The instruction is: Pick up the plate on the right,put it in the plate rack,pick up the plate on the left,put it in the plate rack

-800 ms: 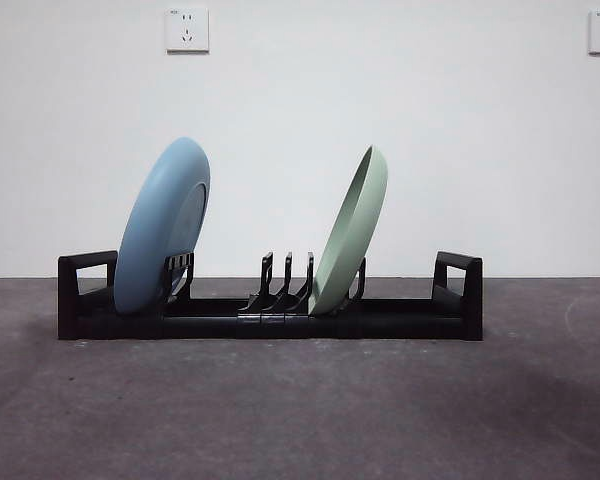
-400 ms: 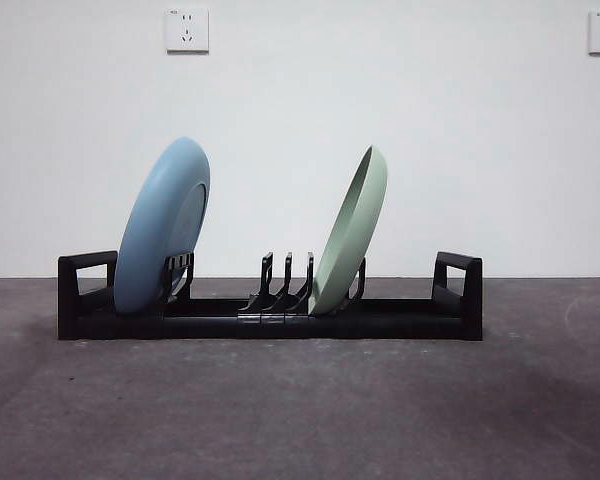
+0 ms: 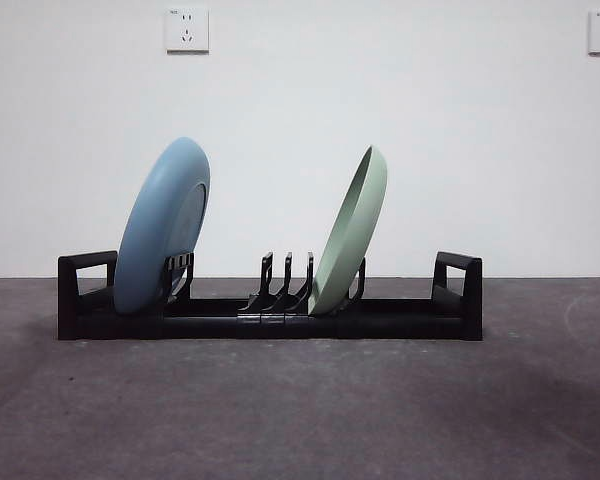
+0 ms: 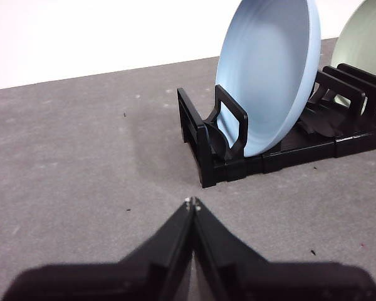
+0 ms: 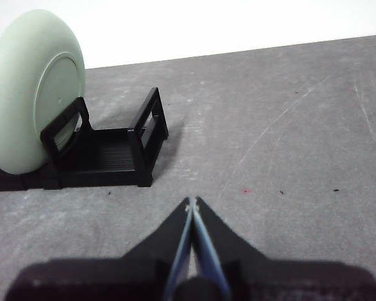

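Black plastic rack [image 3: 270, 310] is seen sitting square on the grey table [image 3: 300, 410], with both plates already slotted in. Blue plate [image 3: 163, 226] is parked at one end just inside the loop handle [image 3: 85, 280]; green plate [image 3: 352, 232] is held near the middle, past three bare dividers [image 3: 285, 282]. Both are tilted the same way, propped against their dividers, not upright.

Left gripper [image 4: 192, 203] is pulled back over bare table near the blue plate's end, jaws pressed together, nothing held. Right gripper [image 5: 192, 202] is parked off the green plate's end, jaws likewise closed and empty. Task is judged done.

Risks from here:
- Blue plate is seated at the very end, so a knock on that handle could rock it out.
- How deep the green plate's rim is seated can't be confirmed from these views; probably fine, but a shallow seat could let it slide flat.
- Rack looks light; any arm move sweeping low across it could shift rack and both plates.
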